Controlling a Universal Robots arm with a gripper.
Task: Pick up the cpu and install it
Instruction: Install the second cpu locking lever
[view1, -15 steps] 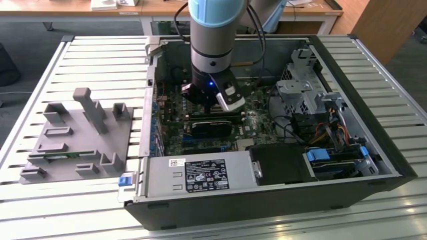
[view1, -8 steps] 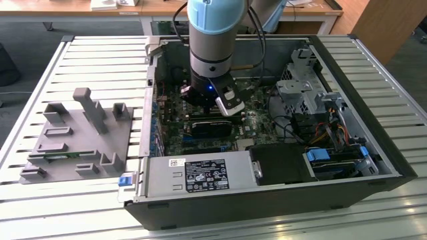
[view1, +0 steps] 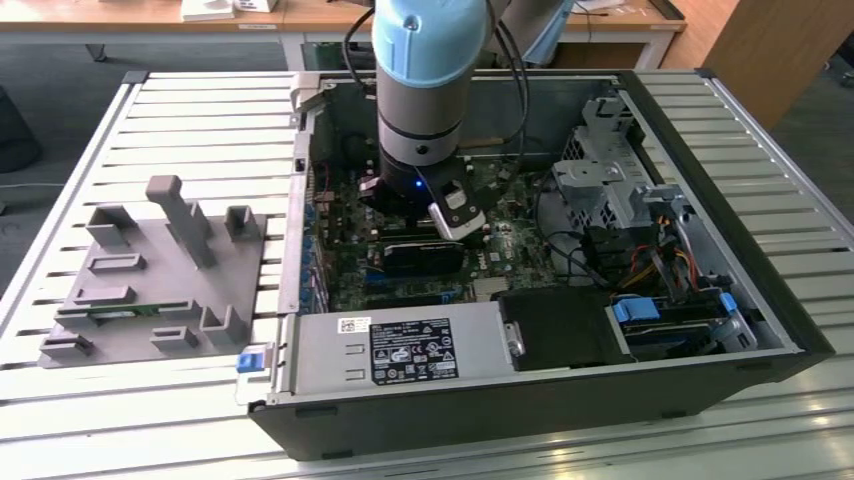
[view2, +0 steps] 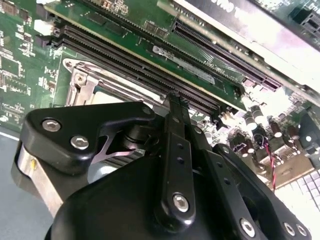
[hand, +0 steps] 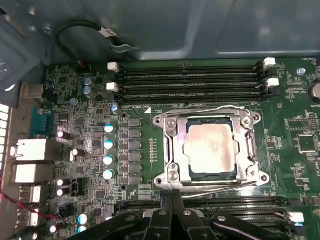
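The cpu (hand: 210, 147), a square chip with a pale shiny top, lies flat in the motherboard socket under the metal frame (hand: 172, 155) in the first wrist view. My gripper (hand: 172, 194) sits just off the frame's edge, beside the memory slots, its two fingers pressed together with nothing between them. The second wrist view has the black fingers (view2: 176, 130) closed over the socket frame (view2: 80, 82), hiding most of it. In the exterior view the arm reaches down into the open computer case, with the gripper (view1: 424, 248) low over the board.
Memory slots (hand: 190, 80) run along both sides of the socket. Capacitors (hand: 108, 145) and rear ports (hand: 30, 150) stand beside it. The case walls (view1: 747, 180), drive bay (view1: 607, 180), cables and power supply (view1: 400, 350) crowd the arm. A grey fixture (view1: 147, 270) lies on the slatted table.
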